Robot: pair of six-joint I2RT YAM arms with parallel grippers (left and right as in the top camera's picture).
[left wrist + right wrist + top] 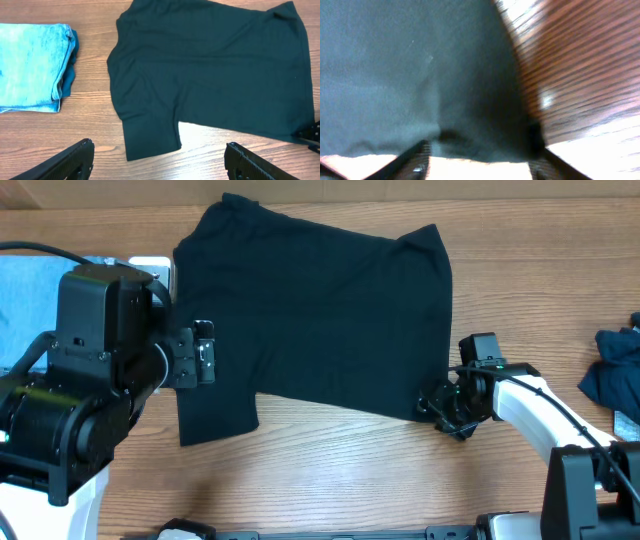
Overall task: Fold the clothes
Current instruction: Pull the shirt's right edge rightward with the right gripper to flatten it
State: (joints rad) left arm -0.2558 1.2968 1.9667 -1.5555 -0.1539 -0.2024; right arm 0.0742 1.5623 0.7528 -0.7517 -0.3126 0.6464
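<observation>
- Short-sleeved black cotton T-shirt (320,310) lies flat on the brown wooden table (330,480). Its long axis runs left to right, shoulders at the left and hem at the right.
- Left gripper (203,352) hangs over the shirt's shoulder end, high above the near sleeve. Its jaws are wide and hold nothing.
- Right gripper (447,405) sits at the shirt's near hem corner. Its wrist view is blurred, but we see the jaws apart with the cloth edge between them. They do not pinch it yet.
- Folded light blue denim stack (30,65) lies left of the shirt, apart from it.
- Judgement: each arm is nearest its own end, so we expect a fold along the long axis.
</observation>
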